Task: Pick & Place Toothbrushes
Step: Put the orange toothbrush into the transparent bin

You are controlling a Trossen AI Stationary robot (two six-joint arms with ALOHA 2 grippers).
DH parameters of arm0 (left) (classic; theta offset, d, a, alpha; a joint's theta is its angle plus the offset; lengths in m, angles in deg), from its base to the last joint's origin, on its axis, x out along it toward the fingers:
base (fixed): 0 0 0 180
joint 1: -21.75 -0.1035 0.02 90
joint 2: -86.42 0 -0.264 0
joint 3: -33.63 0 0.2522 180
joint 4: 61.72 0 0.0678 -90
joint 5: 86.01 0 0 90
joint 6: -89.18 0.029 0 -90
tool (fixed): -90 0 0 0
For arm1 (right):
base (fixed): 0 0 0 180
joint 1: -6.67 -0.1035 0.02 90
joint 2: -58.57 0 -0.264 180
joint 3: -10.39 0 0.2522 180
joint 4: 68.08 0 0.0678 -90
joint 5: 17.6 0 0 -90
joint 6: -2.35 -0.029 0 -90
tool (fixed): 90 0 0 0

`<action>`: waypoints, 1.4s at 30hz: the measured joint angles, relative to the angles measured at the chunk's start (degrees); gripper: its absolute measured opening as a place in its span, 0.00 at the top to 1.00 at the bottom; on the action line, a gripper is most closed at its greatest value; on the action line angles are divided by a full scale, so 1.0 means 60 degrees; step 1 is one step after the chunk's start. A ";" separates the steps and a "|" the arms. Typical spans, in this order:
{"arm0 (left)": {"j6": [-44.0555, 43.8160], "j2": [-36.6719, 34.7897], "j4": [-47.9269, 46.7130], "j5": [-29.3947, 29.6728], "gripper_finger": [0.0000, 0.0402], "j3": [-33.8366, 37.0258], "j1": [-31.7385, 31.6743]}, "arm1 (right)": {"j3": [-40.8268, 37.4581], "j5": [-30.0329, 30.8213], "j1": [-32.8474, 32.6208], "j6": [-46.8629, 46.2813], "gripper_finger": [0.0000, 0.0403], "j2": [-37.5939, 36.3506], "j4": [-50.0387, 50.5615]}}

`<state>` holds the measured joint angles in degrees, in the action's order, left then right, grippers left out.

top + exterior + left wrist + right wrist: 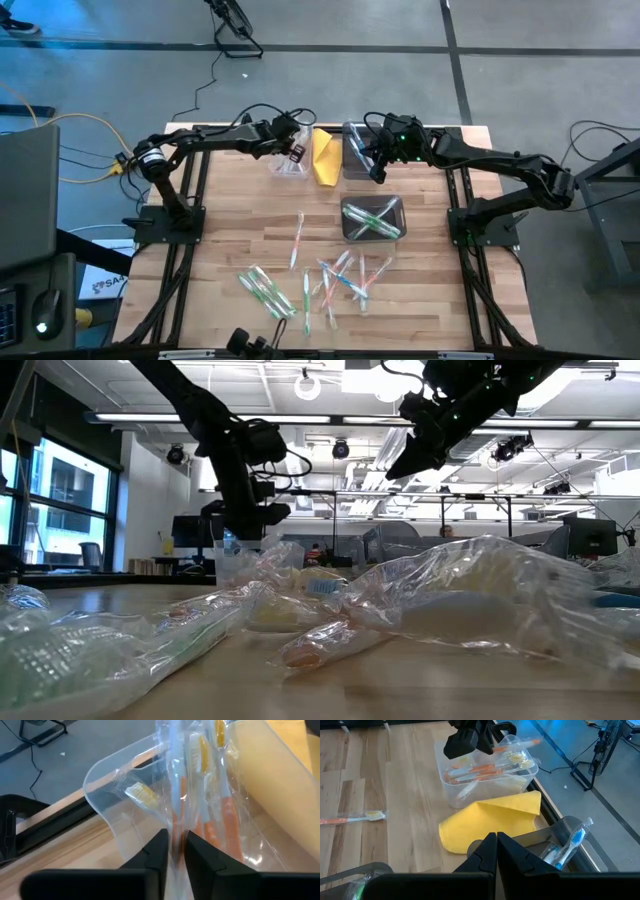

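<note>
My left gripper (pixel 177 851) is over the clear plastic bin (pixel 290 163) at the table's far side, shut on a wrapped orange toothbrush (pixel 176 815). More orange toothbrushes (pixel 480 770) lie inside that bin. My right gripper (pixel 496 845) is shut on nothing and hovers above the grey bin (pixel 560 832) holding blue toothbrushes (pixel 570 845). A second grey bin (pixel 372 218) holds green toothbrushes. Several wrapped toothbrushes (pixel 310 280) lie loose on the near half of the table. My left gripper pinches the wrapped orange toothbrush between its two fingers at the handle's orange part (pixel 176 832), through the clear wrapper. The fingers come from above, pointing down into the clear bin (pixel 470 742). The brush runs on past the fingertips into the bin, head end farthest away.
The yellow cloth (pixel 325 155) lies loosely folded between the clear bin and the far grey bin (pixel 355 150). One orange toothbrush (pixel 352 817) lies alone on the wood. Crinkled clear wrappers (pixel 450 595) fill the low view's foreground. The table's far edge is just behind the bins.
</note>
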<state>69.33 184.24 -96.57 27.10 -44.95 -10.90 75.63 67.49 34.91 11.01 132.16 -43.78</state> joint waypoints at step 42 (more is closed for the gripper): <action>-0.0068 -0.1865 -0.0814 -0.2548 0.63 -0.0007 0.2629 | 0.0000 0.0000 -0.0002 0.0000 0.99 0.0000 -0.0002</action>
<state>68.93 173.05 -101.45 11.81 -44.99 4.88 75.63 67.49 34.90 11.01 132.16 -43.79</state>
